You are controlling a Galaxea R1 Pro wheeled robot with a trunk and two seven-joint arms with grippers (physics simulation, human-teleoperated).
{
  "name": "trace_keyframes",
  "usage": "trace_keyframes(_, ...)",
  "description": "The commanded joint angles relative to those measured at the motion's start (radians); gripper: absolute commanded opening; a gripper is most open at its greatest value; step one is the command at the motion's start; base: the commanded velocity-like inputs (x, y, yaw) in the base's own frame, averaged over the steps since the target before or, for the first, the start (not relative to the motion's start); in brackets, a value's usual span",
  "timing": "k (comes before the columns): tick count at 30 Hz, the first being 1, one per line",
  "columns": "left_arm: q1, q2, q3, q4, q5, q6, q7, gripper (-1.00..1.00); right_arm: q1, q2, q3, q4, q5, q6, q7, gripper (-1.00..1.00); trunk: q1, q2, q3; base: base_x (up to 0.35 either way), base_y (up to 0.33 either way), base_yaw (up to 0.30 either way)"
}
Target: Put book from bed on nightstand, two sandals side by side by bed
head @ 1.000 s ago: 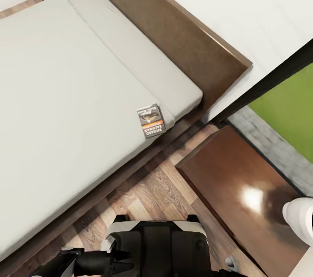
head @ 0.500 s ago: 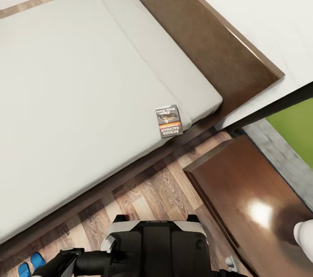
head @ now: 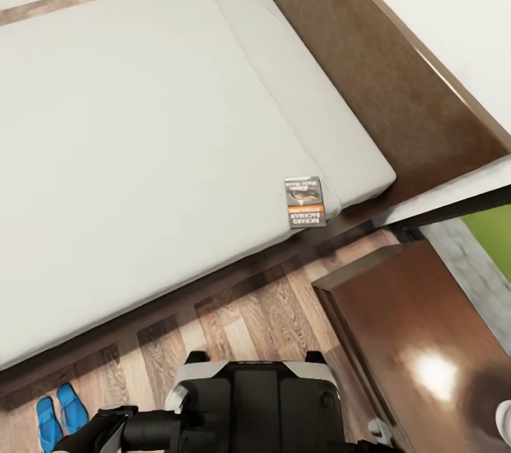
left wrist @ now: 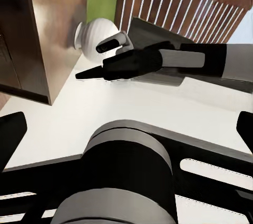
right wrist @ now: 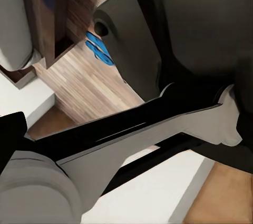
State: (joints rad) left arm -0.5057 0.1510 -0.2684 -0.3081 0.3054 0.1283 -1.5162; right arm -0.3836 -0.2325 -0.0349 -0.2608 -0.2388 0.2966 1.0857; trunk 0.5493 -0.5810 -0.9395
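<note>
One small dark grey paperback book (head: 305,202) is lying lower right on the off-white mattress bed (head: 142,155), nearer the right arm; I cannot tell how the jaws are standing.

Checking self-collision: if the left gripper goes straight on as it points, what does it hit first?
Likely the robot's own rounded grey-and-black body part, close ahead of the left gripper; the right arm lies beyond. Depth is unclear.
</note>
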Motion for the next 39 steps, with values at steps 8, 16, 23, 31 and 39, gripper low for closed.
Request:
trace_keyframes(8,-0.001,0.001,-0.008,0.000,0.007,0.010,-0.002,1.00,0.001,0.000,-0.003,-0.001,-0.003,0.010,0.003,1.00,0.000,-0.001,-0.001,0.000,0.000,0.158)
trace_keyframes(16,-0.001,-0.004,-0.008,0.000,0.007,0.010,-0.002,1.00,0.001,0.000,-0.003,-0.001,-0.002,0.010,0.005,1.00,0.000,-0.001,-0.001,0.000,0.000,0.010)
trace_keyframes(23,-0.001,-0.005,-0.008,0.000,0.007,0.010,-0.002,1.00,0.000,0.000,-0.003,-0.001,-0.003,0.010,0.004,1.00,0.000,-0.001,-0.001,0.000,0.000,0.000)
trace_keyframes(31,-0.001,-0.005,-0.008,0.000,0.007,0.011,-0.002,1.00,0.000,0.002,-0.003,-0.001,-0.002,0.009,-0.001,1.00,0.000,-0.001,-0.001,0.000,0.000,0.000)
trace_keyframes(39,-0.001,-0.009,-0.008,0.000,0.007,0.011,-0.002,1.00,0.000,0.004,-0.008,-0.013,-0.001,0.010,-0.059,1.00,0.000,-0.001,-0.001,0.000,0.000,0.000)
